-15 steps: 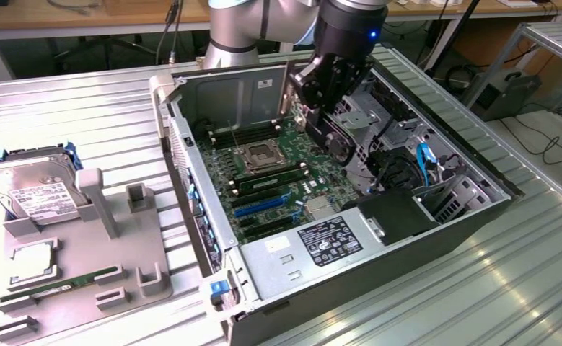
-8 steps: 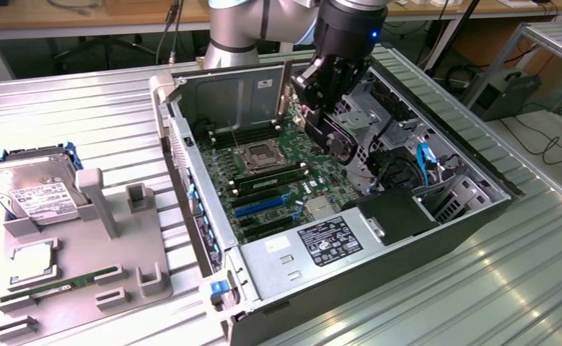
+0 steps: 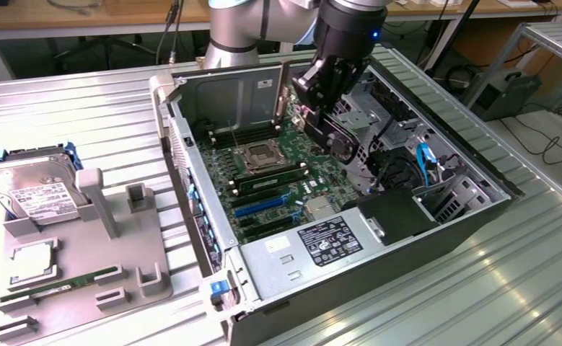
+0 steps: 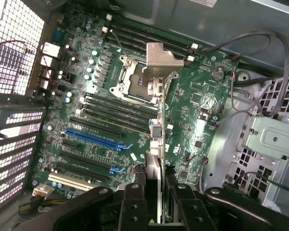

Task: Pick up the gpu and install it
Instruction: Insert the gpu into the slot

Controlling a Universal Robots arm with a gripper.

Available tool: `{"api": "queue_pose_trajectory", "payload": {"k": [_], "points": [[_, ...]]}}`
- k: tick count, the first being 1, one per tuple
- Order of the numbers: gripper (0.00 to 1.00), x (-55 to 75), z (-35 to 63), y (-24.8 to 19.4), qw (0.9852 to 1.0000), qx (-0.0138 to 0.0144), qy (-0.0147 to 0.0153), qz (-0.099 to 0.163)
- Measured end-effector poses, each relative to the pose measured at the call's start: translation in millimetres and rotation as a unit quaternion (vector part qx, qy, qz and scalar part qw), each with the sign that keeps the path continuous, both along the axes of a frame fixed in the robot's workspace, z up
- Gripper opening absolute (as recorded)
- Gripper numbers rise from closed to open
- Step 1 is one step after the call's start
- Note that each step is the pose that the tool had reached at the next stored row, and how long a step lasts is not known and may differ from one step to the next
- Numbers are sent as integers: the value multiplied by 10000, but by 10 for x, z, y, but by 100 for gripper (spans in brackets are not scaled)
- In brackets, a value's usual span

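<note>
Over the motherboard (image 4: 192, 110): gpu (image 3: 346, 148) hanging edge-on, not seated yet
Jaws: clamped on the gpu
Case (image 3: 396, 281): lying open

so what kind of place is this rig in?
Looks like a robotics lab or workshop: an open PC case on a ribbed metal table, a grey fixture tray holding a hard drive, wooden workbenches behind.

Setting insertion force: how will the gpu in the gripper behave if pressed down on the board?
Probably stiff: the gpu hangs straight, edge-on, from the gripper. Thin and flat, so likely light. Gripped near one end, with the metal bracket at the far end, it may tilt under push.
</note>
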State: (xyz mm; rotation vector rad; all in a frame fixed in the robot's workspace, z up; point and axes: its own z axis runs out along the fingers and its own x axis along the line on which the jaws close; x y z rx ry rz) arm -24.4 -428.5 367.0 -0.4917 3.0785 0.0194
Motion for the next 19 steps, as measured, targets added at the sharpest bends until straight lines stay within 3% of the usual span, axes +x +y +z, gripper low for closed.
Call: {"api": "queue_pose_trajectory", "payload": {"k": [9,19], "points": [[26,0,-7,0,9995,1,0,326],[26,0,-12,0,9958,0,0,913]]}}
